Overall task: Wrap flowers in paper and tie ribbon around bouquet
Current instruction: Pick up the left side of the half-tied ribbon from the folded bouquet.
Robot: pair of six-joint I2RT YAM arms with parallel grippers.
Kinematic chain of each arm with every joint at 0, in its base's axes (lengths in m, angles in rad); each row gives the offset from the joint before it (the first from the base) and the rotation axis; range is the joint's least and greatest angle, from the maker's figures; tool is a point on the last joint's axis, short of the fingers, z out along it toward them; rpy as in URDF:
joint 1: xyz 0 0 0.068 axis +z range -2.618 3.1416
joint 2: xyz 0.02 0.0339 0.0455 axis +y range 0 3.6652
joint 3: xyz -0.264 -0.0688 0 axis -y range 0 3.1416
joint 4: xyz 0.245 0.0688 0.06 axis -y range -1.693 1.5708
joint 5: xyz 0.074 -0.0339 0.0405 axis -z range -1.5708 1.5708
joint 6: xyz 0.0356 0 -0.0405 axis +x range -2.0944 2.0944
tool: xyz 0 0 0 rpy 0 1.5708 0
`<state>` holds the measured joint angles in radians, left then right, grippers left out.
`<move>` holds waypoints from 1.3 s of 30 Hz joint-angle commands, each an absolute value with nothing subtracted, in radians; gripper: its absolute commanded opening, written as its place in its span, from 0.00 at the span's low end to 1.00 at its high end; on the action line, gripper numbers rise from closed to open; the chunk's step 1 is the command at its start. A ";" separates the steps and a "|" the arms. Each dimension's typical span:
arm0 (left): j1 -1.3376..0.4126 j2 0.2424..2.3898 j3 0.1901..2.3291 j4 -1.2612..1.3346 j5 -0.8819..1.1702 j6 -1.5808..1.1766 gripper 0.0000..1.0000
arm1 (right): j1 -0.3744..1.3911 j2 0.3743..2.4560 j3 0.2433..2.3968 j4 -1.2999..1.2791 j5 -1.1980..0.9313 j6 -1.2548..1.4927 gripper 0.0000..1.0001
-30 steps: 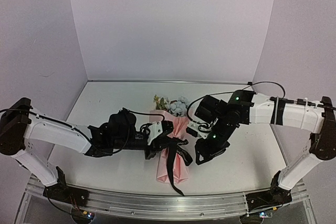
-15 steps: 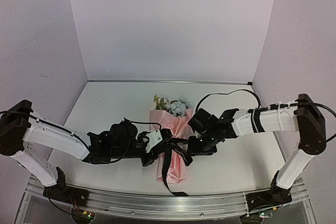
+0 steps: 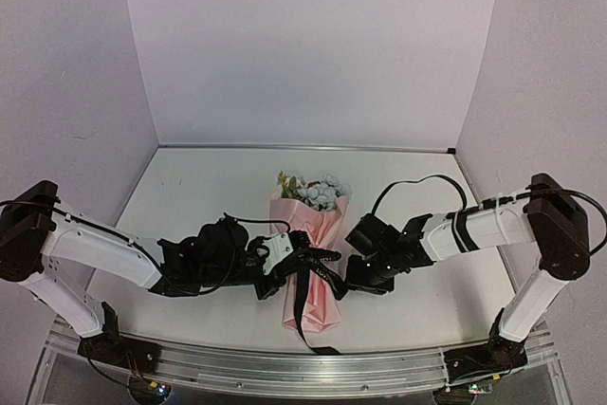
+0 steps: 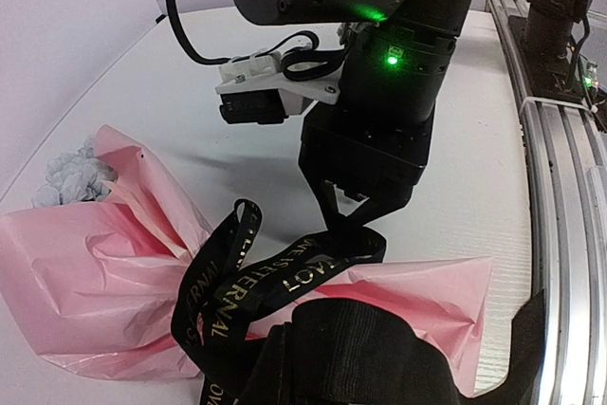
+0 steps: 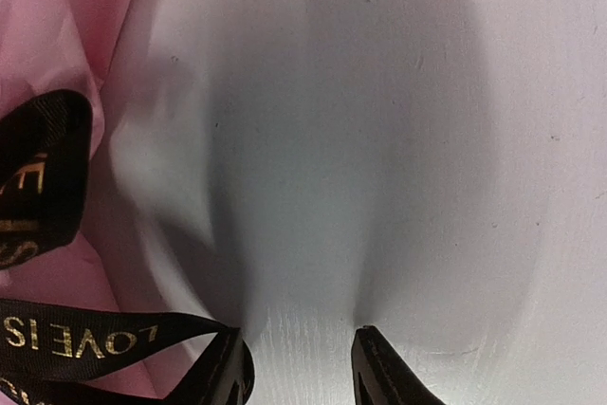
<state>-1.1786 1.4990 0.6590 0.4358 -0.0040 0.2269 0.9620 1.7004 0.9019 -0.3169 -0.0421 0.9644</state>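
1. Where the two arms meet at the middle of the desk [image 3: 190, 201], we see the bouquet [image 3: 324, 230] lying flat. Its flowers [image 3: 320, 192] point away from the arm bases and its narrow end points toward us.
2. The left claw [image 3: 322, 256] reaches in from the left across the waist of the bouquet. It is closed tight on the ribbon [image 4: 285, 277], which loops up out of it over the pink paper [image 4: 76, 282].
3. The right claw [image 5: 299, 356] sits low, just beside the right edge of the bouquet. Its two tips stand partway apart with only bare desk between them, so it holds nothing.
4. A strand of the ribbon, gold lettering up, runs over the paper and ends against one tip of the right claw; we cannot tell whether it is tucked behind that tip or only touching it.
5. From above, we see a loose tail of the ribbon trailing down the paper, past the narrow end and onto the desk near the front.
6. The desk is white and matte. Pale lilac walls [image 3: 303, 45] close it in on three sides, and an aluminium rail [image 3: 285, 367] along the near edge carries both arm bases.
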 commanded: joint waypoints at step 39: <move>-1.182 1.459 0.669 0.451 0.038 0.187 0.00 | 1.024 1.533 0.904 -0.476 0.039 1.025 0.00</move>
